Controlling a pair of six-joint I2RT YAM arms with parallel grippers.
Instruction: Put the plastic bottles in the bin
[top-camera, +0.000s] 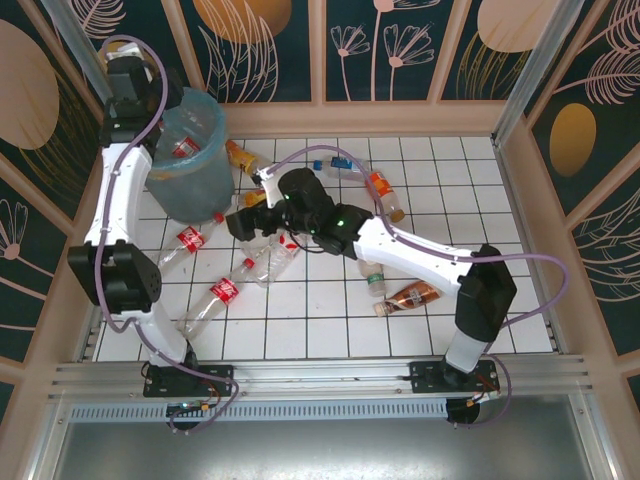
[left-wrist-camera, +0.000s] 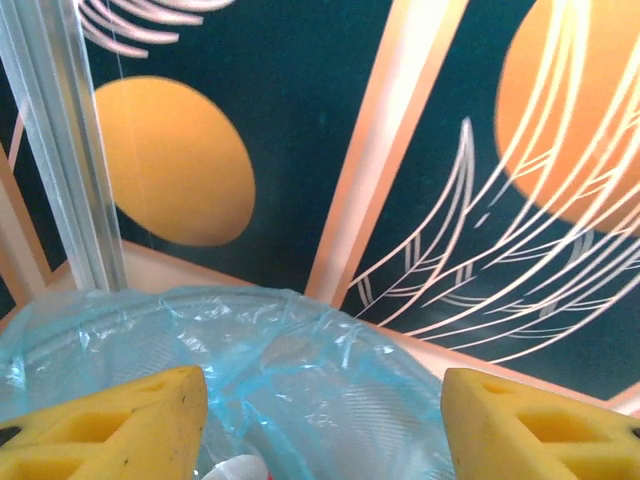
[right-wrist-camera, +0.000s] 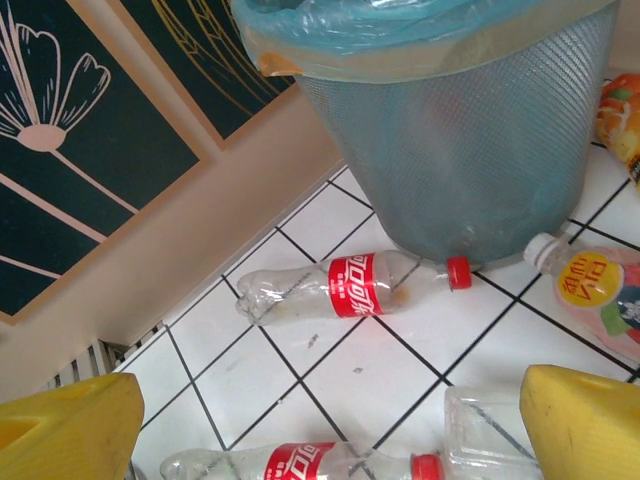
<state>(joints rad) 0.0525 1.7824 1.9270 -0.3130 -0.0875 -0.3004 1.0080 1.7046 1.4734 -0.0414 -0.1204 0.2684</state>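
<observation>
**Kid:** Why is the left claw (left-wrist-camera: 322, 405) up over the bin (left-wrist-camera: 250, 320)?

**Helper:** So what it lets go falls in. Its fingers are apart and hold nothing. A red-label bottle (top-camera: 183, 150) lies inside.

**Kid:** And the right claw (right-wrist-camera: 330, 430)?

**Helper:** Wide open too, well up over the bottles on the tiles. A cola bottle (right-wrist-camera: 350, 285) by the bin and a white-cap bottle (right-wrist-camera: 590, 295) lie below.

grey-blue bin (top-camera: 185, 188), red-labelled bottles (right-wrist-camera: 352, 285), white tiles (top-camera: 450, 192)
</observation>
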